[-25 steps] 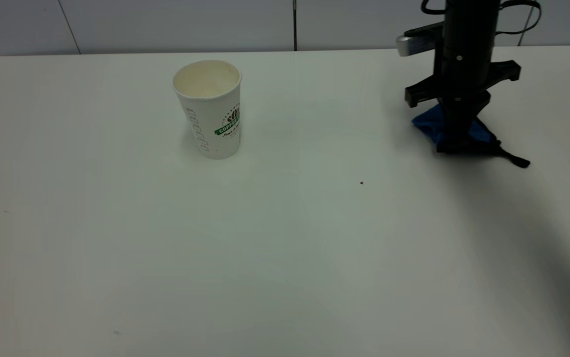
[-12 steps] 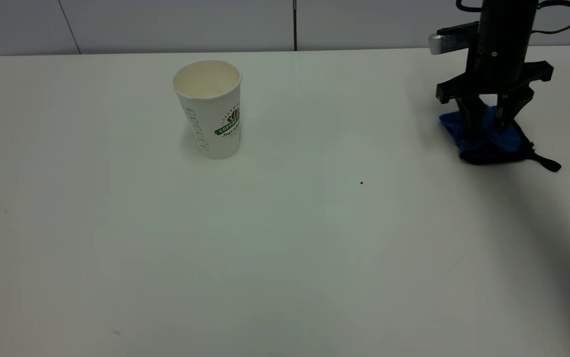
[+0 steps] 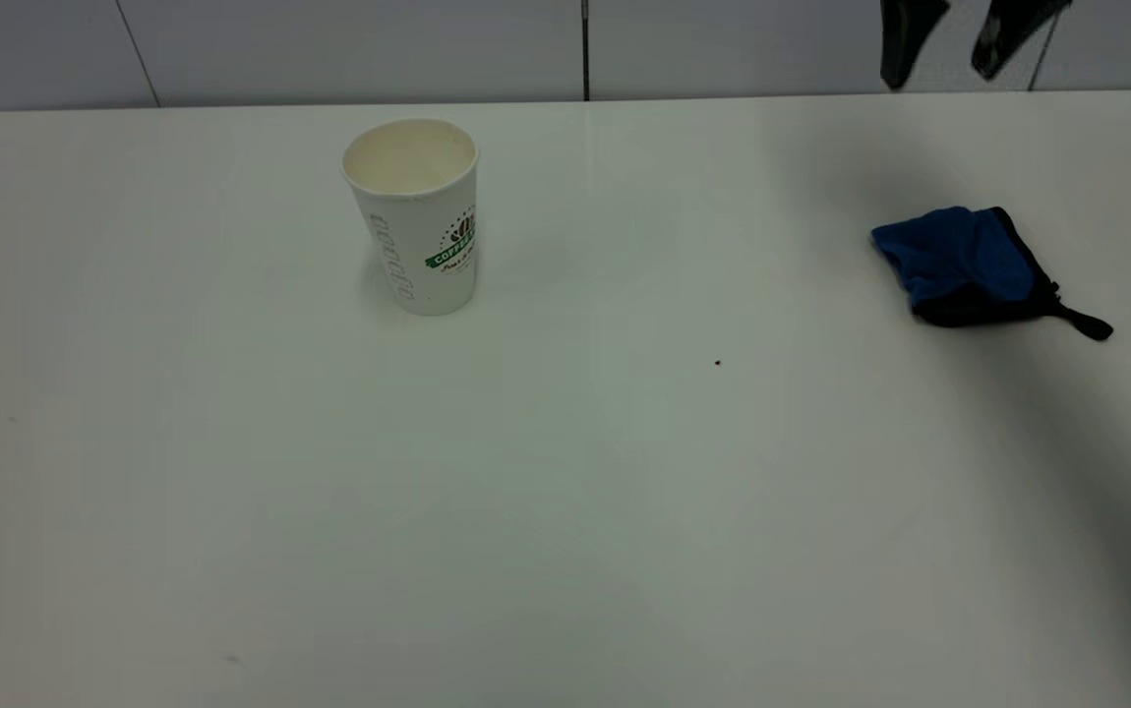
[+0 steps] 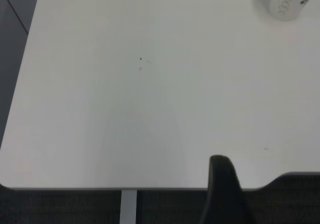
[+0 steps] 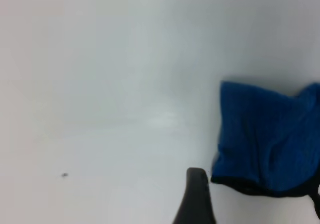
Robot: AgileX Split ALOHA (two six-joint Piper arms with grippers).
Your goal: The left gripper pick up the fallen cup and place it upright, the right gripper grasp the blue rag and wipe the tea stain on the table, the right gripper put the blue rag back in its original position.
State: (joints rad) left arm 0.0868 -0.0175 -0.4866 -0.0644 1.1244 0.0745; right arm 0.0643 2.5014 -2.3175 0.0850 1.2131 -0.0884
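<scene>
Upright paper cup (image 3: 414,214) reading "COFFEE" at ten o'clock, crumpled blue rag (image 3: 964,262) at two, right gripper (image 3: 951,44) above, fingers spread, left gripper (image 4: 223,190) fingers' state perhaps unreadable.

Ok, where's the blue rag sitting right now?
In the exterior view the blue rag lies flat on the table at the right, far from the upright cup, with the right gripper open above it, not touching.

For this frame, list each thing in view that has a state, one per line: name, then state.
cup: upright on the table, mouth up, nothing visible inside.
blue rag: folded, lying flat on the table, free of any gripper.
right gripper: open, empty, raised above the rag.
left gripper: over the table's edge, far from the cup.
table: no tea stain visible; a few tiny dark specks.
</scene>
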